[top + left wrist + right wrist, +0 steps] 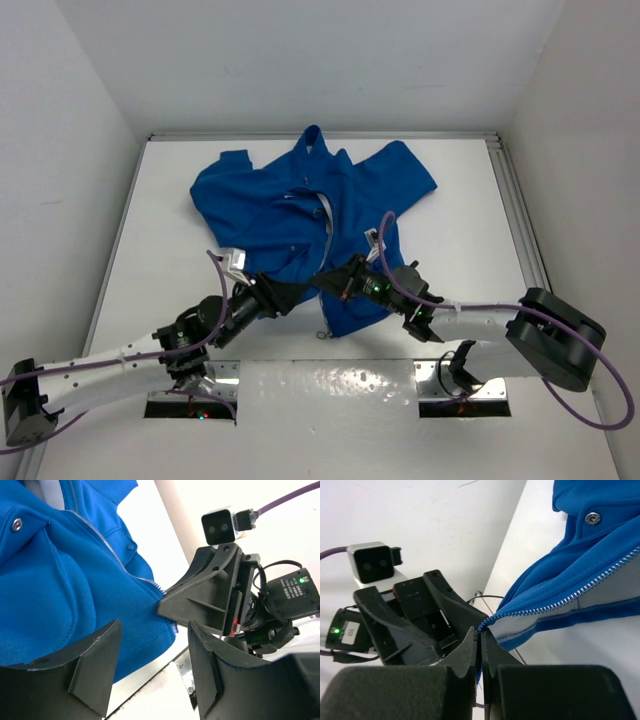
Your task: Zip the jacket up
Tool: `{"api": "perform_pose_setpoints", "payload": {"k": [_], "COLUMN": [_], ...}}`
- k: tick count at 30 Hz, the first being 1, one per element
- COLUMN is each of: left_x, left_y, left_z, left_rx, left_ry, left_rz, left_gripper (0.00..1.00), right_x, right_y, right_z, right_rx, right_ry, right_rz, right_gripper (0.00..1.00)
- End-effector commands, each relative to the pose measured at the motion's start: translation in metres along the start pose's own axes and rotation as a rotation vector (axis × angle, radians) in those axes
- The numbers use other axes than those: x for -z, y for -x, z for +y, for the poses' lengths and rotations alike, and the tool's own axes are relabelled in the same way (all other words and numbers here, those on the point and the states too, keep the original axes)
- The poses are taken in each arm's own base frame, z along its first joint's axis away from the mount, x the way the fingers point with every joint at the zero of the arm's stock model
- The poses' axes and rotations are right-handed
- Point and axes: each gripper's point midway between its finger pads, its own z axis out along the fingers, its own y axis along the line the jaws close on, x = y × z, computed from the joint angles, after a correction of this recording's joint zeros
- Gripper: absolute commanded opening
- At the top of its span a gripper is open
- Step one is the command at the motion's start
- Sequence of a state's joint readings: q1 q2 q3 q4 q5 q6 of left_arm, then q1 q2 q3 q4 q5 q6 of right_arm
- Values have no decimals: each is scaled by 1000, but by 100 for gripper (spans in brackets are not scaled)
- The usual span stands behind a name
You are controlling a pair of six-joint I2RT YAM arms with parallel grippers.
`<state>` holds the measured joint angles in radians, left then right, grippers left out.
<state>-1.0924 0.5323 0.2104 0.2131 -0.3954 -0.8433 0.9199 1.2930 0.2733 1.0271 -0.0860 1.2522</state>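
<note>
The royal-blue jacket (290,200) lies crumpled and open at the middle back of the table. Its pale zipper (328,225) runs down to the near hem. My right gripper (333,281) is shut on the bottom end of one zipper edge (580,587), with the fabric pinched between its tips (480,632). My left gripper (298,290) is open and faces the right gripper across the hem. In the left wrist view the jacket's hem corner (150,630) sits just beyond the left gripper (155,626), not gripped, and the right gripper (167,605) holds the zipper's end (100,537).
A small thin metal loop (322,335) lies on the table just below the hem. White walls enclose the table, and an aluminium rail (515,200) runs along its right side. Metal mounting plates (465,385) sit at the near edge.
</note>
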Motion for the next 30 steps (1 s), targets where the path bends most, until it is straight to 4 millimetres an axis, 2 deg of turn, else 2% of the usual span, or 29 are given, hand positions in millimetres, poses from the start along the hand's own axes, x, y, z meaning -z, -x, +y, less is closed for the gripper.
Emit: {"api": "perform_pose_setpoints", "payload": {"k": [1,8,15,21,24,25,28,30], "left_x": [-1,-5,-11,-14,-14,-14,-13,-12], "left_y": [1,-2,-5,1,0,-1,1,3], "left_z": [-12,-15,-9,-23,-28,-28,-25,-25], "left_rx": [14,-15,-37,-47,-44,-46,-46,-49], "left_ry": [-37,-53,-34,-84,-107,-107,-93,-92], "left_rz": [8,16,7,-11,-4,-2,-9,-12], "left_gripper": [53,56,46,41,31,23,7,3], "right_x": [5,10,12,12,12,12,12,12], "right_y": [14,16,14,12,12,13,12,12], "right_z": [36,38,44,38,38,37,35,33], "right_rx": [-23,-62,-78,-86,-93,-93,-96,-97], "right_ry": [147,157,185,169,173,173,167,161], "right_rz": [-61,-75,-65,-62,-65,-66,-67,-70], "right_gripper": [0,0,0,0,0,0,0,0]}}
